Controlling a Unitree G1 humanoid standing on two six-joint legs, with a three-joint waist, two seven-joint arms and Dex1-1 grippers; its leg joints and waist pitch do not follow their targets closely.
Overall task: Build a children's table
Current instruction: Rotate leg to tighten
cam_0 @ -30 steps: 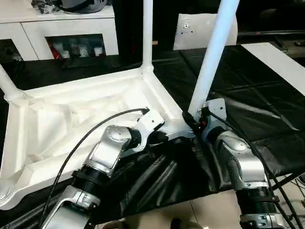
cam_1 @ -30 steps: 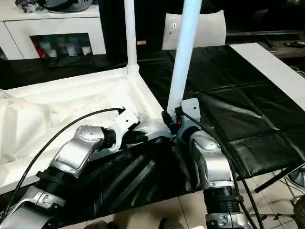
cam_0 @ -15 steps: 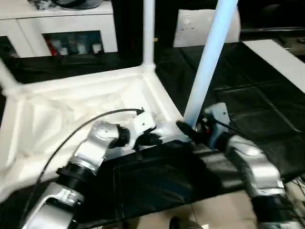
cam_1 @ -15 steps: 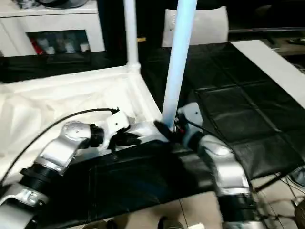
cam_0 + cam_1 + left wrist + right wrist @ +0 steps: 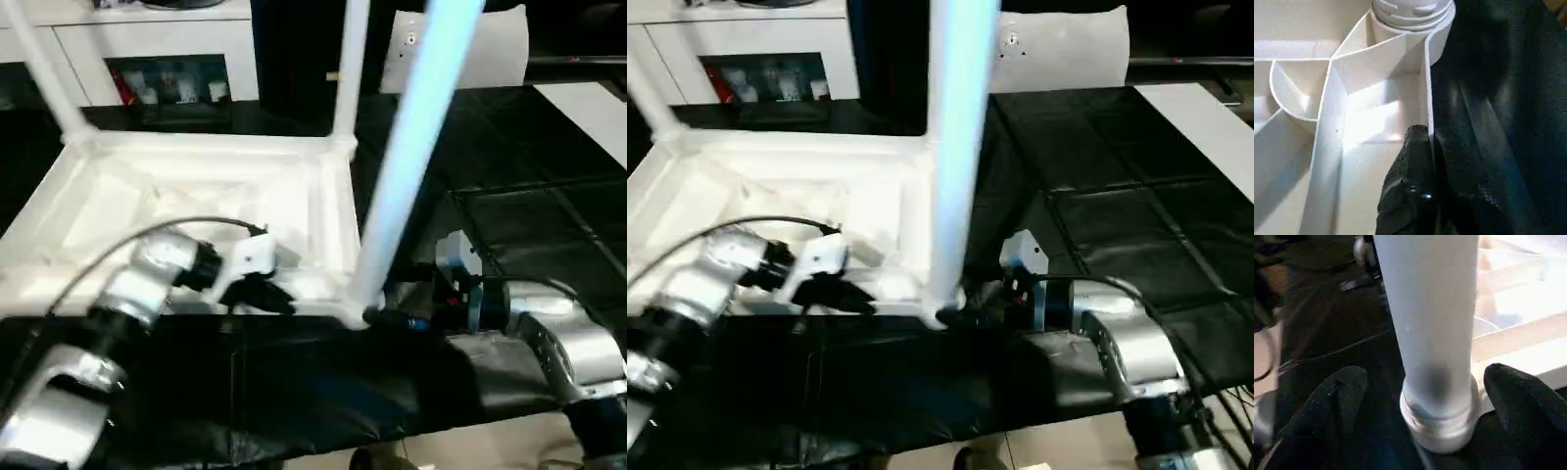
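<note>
Three long white tapered tube legs (image 5: 411, 147) stand in the upturned white plastic ribbed tabletop (image 5: 196, 196); the fourth corner is out of sight. The left claw (image 5: 1418, 147) clenches the rim; the right claw (image 5: 1435, 396) is spread, released around the near leg.

The table (image 5: 196, 186) lies upside down on the cloth (image 5: 509, 196), at about 10 o'clock in the head views. A leg (image 5: 402, 166) stands in its near right corner socket, another leg (image 5: 351, 69) in the far right corner at 12 o'clock, a third (image 5: 44, 69) at the far left. The left gripper (image 5: 257, 291) is on the near rim, left of the near leg; the right gripper (image 5: 1425, 396) flanks that leg's base at 4 o'clock. Behind the table is a cabinet (image 5: 147, 49), and a sheet (image 5: 460, 49) at 1 o'clock
</note>
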